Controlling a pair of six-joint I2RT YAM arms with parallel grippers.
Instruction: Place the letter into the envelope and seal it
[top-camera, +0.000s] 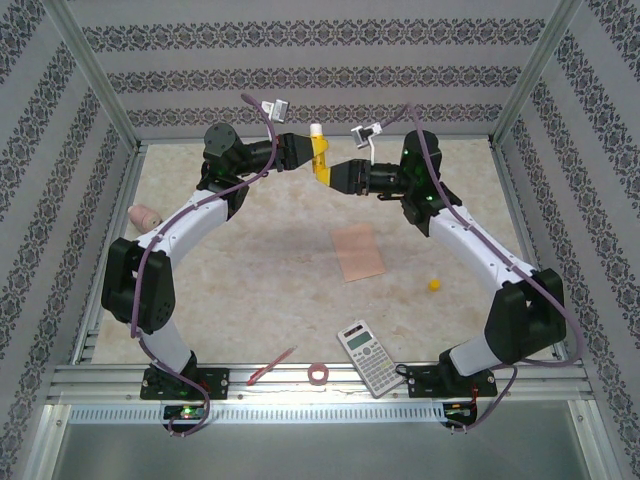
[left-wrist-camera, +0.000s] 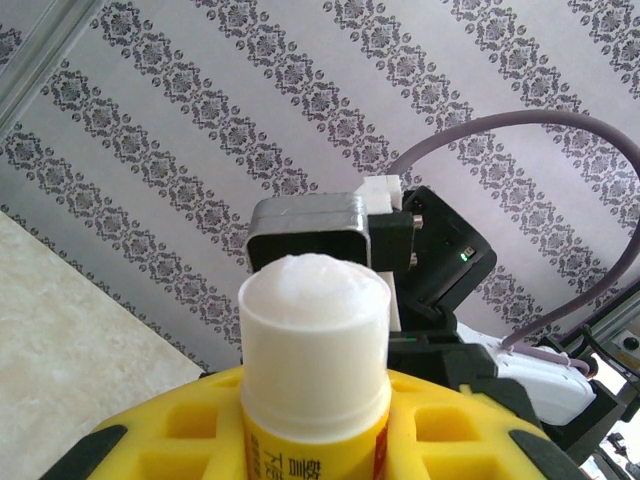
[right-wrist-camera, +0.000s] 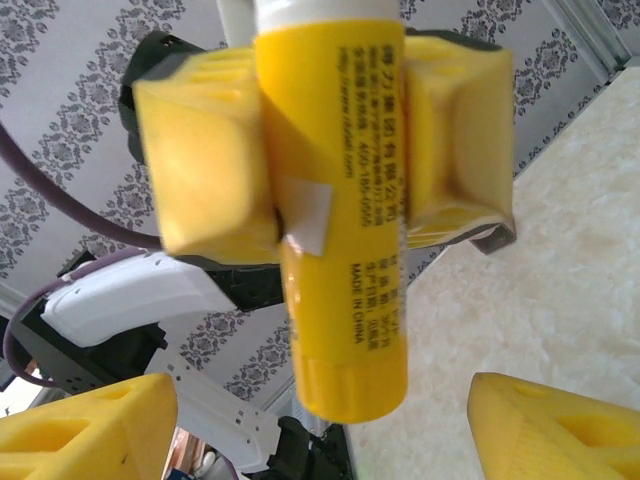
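Envelope (top-camera: 357, 252) lies flat on the worktop (top-camera: 260, 270) mid-field, well apart from both arms, which are raised at the far side. I cannot tell whether the letter is inside it. Left gripper (top-camera: 305, 152) has its jaws clamped on the barrel of a yellow glue stick (right-wrist-camera: 340, 200), white end up. Right gripper (right-wrist-camera: 325, 430) has its jaws spread wide either side of the stick's lower end, touching nothing. My read on handling: the envelope is thin, light, floppy paper that will slide on the smooth worktop and buckle if pushed. Flat pinching looks poor; better to pin one corner and work the flap edge. The glue stick is rigid, light, smooth plastic and may twist in the jaws, so the mid-barrel grip looks right. Glue contact should be gentle, or the paper will drag along.
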